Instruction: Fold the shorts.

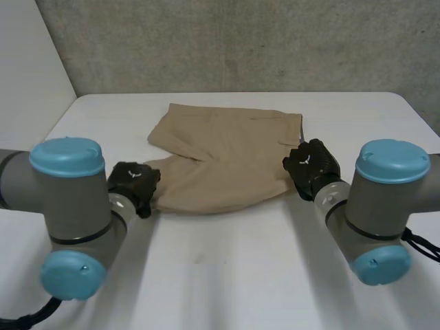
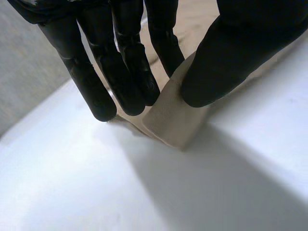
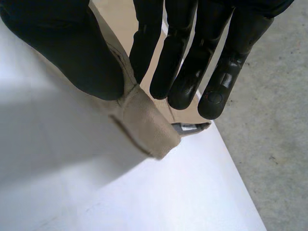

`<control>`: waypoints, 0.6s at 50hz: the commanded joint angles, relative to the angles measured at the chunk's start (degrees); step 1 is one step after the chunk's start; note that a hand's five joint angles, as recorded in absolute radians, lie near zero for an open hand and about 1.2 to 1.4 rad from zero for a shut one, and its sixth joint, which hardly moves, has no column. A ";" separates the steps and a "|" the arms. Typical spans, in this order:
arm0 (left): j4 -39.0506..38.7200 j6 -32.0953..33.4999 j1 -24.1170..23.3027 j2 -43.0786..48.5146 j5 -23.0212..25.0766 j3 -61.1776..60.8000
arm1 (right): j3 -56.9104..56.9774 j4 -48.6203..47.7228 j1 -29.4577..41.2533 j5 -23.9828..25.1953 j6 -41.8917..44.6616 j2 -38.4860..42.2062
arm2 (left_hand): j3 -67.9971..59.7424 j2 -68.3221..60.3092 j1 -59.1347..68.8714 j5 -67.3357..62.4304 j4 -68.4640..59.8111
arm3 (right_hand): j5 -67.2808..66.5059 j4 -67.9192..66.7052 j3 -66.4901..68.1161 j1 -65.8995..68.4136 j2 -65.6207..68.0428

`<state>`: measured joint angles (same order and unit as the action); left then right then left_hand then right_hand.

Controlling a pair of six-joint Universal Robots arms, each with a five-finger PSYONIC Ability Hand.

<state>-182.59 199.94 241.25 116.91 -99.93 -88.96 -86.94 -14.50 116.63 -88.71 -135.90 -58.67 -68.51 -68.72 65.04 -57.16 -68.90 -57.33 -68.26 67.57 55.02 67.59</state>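
A: Quick rundown, L to R?

B: Left hand [image 1: 134,184] pinches the shorts' [image 1: 220,161] near-left corner, thumb vs fingers. The shorts lie mid table [image 1: 227,275], near edge lifted. Right hand [image 1: 313,167] pinches the near-right corner the same way.

A: Best way to fold?

B: I'd lift both corners together at the same height, keep the edge taut btwn hands, carry it to the far edge, line up, then let go.
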 commanded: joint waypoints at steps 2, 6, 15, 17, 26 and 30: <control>10.32 0.36 -3.41 -10.02 0.00 -3.32 | -0.86 17.99 -0.17 0.99 -0.33 -6.45 | -11.49 -11.28 14.96 -12.84 -11.10 | -12.67 -11.74 12.43 24.98 12.41; 17.34 2.11 -4.03 -16.35 0.08 -7.01 | -1.39 30.03 -0.35 1.78 0.20 -7.94 | -11.49 -11.28 14.96 -12.84 -11.10 | -12.67 -11.74 12.43 24.98 12.41; 22.19 13.01 -6.14 -30.94 1.14 -21.68 | -11.22 46.75 -0.96 6.44 9.33 -22.34 | -11.49 -11.28 14.96 -12.84 -11.10 | -12.67 -11.74 12.43 24.98 12.41; 21.76 15.03 -6.40 -33.67 1.23 -24.85 | -12.63 46.75 -1.22 7.14 10.39 -23.67 | -11.49 -11.28 14.96 -12.84 -11.10 | -12.67 -11.74 12.43 24.98 12.41; 9.29 16.71 -5.79 -27.71 0.88 -22.67 | -10.63 40.61 -1.23 9.52 8.73 -23.77 | -11.49 -11.28 14.96 -12.84 -11.10 | -12.67 -11.74 12.43 24.98 12.41; 2.43 16.62 -5.26 -19.02 0.35 -15.65 | -7.29 32.18 -0.96 5.22 6.18 -19.47 | -11.49 -11.28 14.96 -12.84 -11.10 | -12.67 -11.74 12.43 24.98 12.41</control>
<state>-170.52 216.89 235.22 87.18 -98.94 -113.18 -98.72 27.77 115.41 -79.12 -126.47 -82.98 -68.51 -68.72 65.04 -57.16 -68.90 -57.33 -68.26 67.57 55.02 67.59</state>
